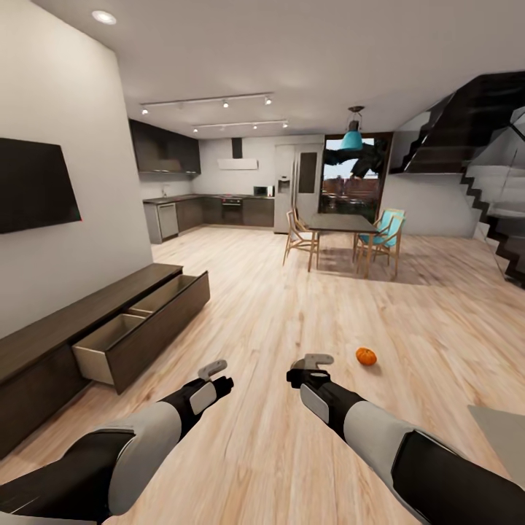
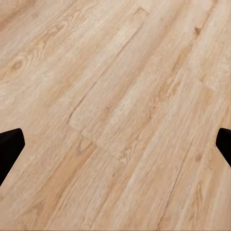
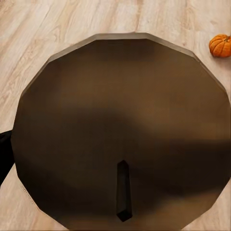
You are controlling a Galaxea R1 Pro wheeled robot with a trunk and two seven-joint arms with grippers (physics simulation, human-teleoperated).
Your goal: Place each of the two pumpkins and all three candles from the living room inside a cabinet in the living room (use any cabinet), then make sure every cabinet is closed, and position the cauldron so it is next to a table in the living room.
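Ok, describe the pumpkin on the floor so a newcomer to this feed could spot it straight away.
In the head view, start from the long dark-brown wood cabinet with its open drawers along the left wall, then look across the light wood plank floor to the right. Just beyond the right end effector lies the small round bright-orange pumpkin, the only orange thing on the bare planks.

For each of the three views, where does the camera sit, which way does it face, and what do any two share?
Head view: high on the robot, facing forward and down over both arms, the pumpkin and the open cabinet.
Left wrist view: by the left pincer, facing plank floor; dark fingertips at the edges.
Right wrist view: by the right pincer, facing a dark round surface.
Shared: head and right wrist views show the pumpkin.
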